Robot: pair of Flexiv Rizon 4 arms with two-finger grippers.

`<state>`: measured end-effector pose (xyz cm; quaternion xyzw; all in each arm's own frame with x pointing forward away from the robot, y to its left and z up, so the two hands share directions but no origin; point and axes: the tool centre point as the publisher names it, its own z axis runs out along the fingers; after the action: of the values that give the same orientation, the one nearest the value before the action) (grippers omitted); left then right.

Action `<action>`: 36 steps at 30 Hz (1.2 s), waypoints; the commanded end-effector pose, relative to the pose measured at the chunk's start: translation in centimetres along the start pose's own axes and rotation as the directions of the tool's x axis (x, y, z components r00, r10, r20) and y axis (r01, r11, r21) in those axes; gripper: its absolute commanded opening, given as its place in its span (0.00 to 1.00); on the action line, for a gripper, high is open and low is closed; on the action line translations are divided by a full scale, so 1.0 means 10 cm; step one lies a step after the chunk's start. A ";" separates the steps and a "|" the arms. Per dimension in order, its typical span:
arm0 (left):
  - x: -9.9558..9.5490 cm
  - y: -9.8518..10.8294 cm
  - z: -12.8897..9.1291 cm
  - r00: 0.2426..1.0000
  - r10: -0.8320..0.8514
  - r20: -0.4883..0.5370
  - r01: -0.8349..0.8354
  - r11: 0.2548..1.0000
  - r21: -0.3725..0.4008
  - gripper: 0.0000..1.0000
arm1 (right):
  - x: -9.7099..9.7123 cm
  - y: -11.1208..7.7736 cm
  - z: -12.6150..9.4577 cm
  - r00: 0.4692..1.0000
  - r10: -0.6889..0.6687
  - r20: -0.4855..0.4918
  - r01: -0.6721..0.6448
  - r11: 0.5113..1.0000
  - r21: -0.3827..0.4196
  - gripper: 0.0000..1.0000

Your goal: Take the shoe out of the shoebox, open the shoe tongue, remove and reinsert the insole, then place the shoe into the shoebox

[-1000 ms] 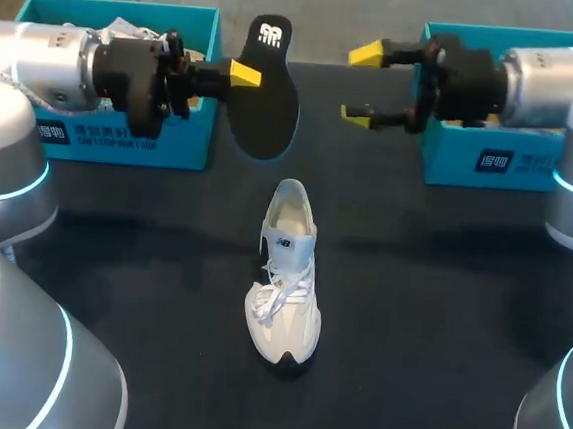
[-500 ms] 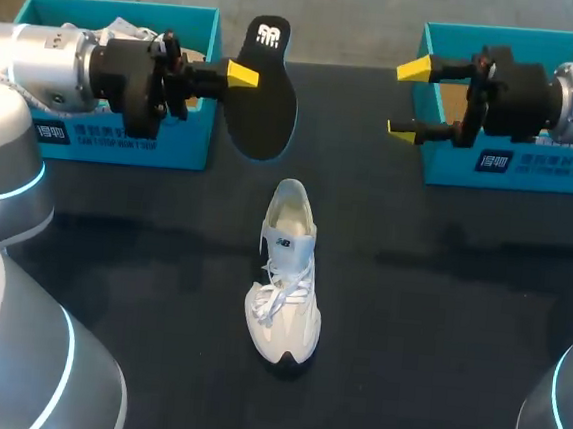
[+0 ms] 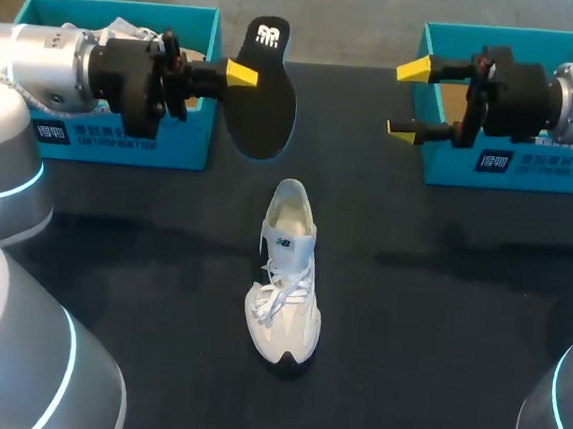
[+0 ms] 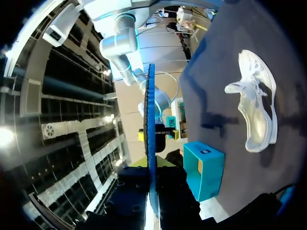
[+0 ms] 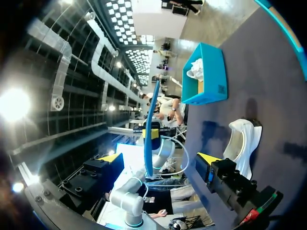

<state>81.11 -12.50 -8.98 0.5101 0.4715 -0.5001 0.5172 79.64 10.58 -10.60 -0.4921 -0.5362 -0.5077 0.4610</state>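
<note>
A white shoe (image 3: pixel 286 275) lies on the black table (image 3: pixel 441 288), toe toward me, its opening toward the back. Above and behind it my left gripper (image 3: pixel 241 72) is shut on the black insole (image 3: pixel 265 97), held up in the air on edge. In the left wrist view the insole (image 4: pixel 151 139) stands edge-on between the left gripper (image 4: pixel 152 165) fingers, the shoe (image 4: pixel 256 105) off to one side. My right gripper (image 3: pixel 410 101) hangs open and empty beside the right shoebox (image 3: pixel 517 159). The right wrist view shows the open right gripper (image 5: pixel 159 158) facing the insole (image 5: pixel 150 124), with the shoe (image 5: pixel 242 143) below.
A blue shoebox (image 3: pixel 122 140) at the back left holds white paper or another shoe (image 3: pixel 122 31). This left box (image 5: pixel 206 74) also shows in the right wrist view, and the right box (image 4: pixel 204 170) in the left wrist view.
My right gripper drew back to the right, toward the right shoebox, then stopped. The left arm and the insole have kept still. The shoe has not moved.
</note>
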 end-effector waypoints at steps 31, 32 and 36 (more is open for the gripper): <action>0.04 -0.04 -0.03 -0.245 -0.969 0.039 0.969 -0.242 0.052 0.00 | 0.00 0.00 0.00 1.000 0.002 0.005 -0.002 1.000 0.000 1.00; 0.02 -0.01 -0.02 -0.306 -0.950 0.062 0.950 -0.300 0.082 0.00 | 0.00 0.00 0.00 1.000 0.002 0.005 -0.002 1.000 0.000 1.00; 0.00 0.06 -0.01 -0.481 -0.876 0.046 0.870 -0.470 0.147 0.00 | 0.00 0.00 0.00 1.000 0.002 0.005 -0.002 1.000 0.000 1.00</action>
<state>81.17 -12.11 -9.11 0.1430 0.6647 -0.7173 0.1520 79.65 10.59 -10.61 -0.4920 -0.5362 -0.5078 0.4610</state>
